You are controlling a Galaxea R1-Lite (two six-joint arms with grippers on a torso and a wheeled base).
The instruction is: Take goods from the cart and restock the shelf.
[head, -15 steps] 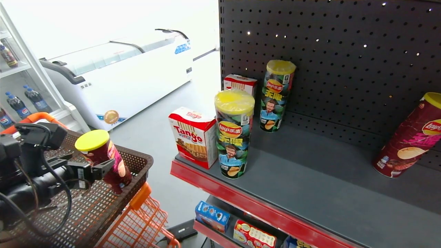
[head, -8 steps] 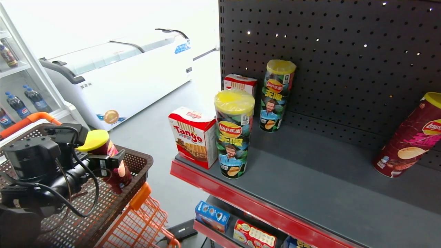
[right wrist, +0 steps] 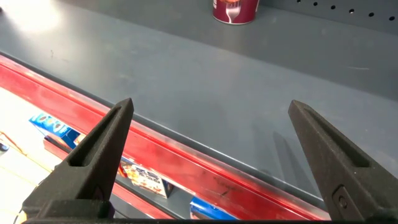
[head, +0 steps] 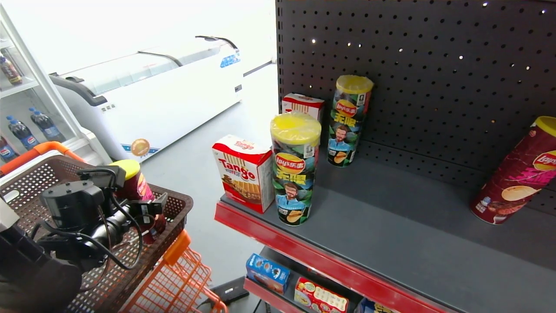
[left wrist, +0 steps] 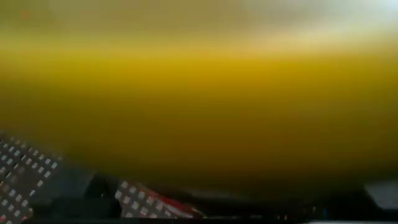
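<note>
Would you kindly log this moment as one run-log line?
phase: pick | left gripper: at maroon chip can in cart basket | right gripper: open, empty, above shelf front edge

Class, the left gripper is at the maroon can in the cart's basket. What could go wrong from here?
The maroon can stands close to the basket's rim; a poor hold by the left gripper might tip it out. The front green can and wafer box sit at the shelf edge nearest the basket, so a carried can could knock them off.
</note>
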